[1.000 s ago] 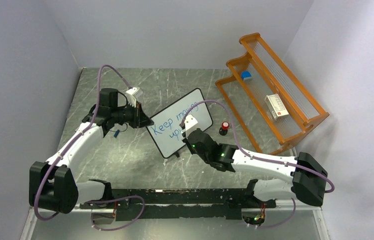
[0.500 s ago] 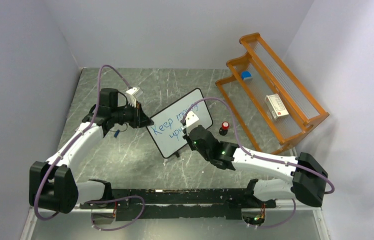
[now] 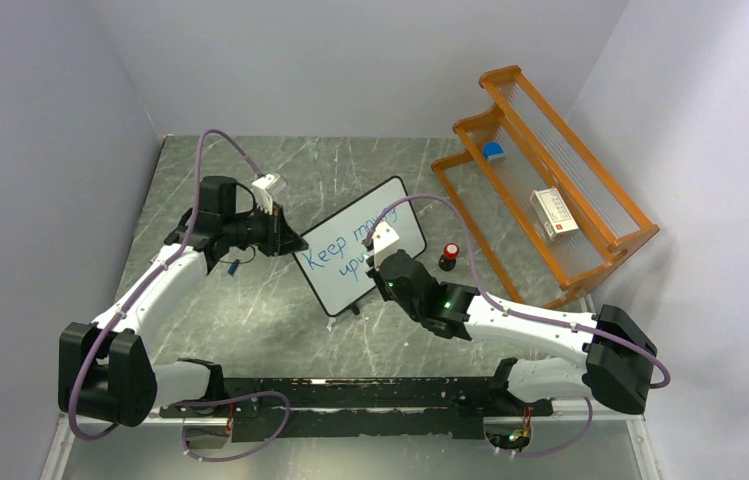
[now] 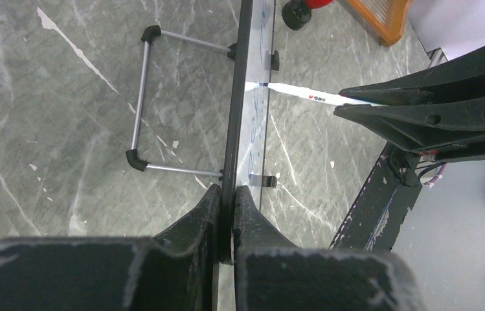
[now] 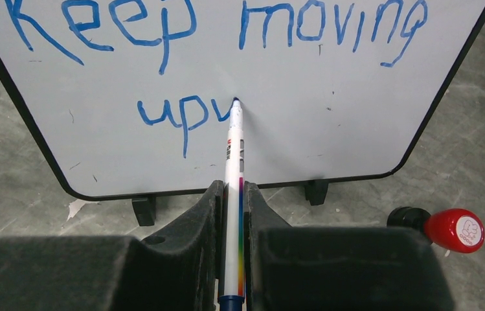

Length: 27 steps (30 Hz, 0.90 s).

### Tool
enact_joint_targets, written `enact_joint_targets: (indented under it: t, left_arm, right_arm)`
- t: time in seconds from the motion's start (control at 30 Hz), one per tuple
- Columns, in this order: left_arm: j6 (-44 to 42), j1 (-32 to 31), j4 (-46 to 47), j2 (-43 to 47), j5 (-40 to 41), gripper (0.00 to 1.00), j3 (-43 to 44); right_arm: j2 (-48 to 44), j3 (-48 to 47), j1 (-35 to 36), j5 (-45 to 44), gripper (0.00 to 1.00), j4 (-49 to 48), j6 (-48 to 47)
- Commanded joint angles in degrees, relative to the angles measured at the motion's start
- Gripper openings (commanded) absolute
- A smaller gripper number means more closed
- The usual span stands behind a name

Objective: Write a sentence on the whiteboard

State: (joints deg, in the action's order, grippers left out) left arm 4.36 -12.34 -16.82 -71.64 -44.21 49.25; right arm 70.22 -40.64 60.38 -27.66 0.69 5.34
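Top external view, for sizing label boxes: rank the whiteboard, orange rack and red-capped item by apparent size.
1. orange rack, largest
2. whiteboard
3. red-capped item, clearly smallest

- A grey-green marbled stone tabletop [image 3: 280, 330] filled the middle.
- Plain pale lavender walls [image 3: 350, 60] enclosed it at 9, 12 and 3 o'clock.
- An orange wooden rack [image 3: 503, 75] stood at 2 o'clock.

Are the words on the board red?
No, the sentence on the whiteboard is written in blue ink.
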Motion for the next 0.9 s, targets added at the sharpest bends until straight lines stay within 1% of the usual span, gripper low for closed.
enact_joint_targets:
  t: [0.0, 0.33, 0.87]
  left_arm:
    - [-3.22, -0.41, -4.45, -2.65, 8.43, 0.05, -1.05]
    - [-3.23, -0.41, -4.47, -2.54, 8.43, 0.05, -1.11]
    - [-3.31, -0.4, -4.49, -2.28, 8.37, 0.05, -1.22]
  right_arm:
    - [-0.85, 1.1, -0.7, -0.28, 0.0, 1.58, 1.43]
    - [-1.16, 2.14, -0.66, -1.27, 0.0, 2.26, 2.23]
    - [1.04, -1.11, -1.76, -0.95, 0.0, -2.48, -0.92]
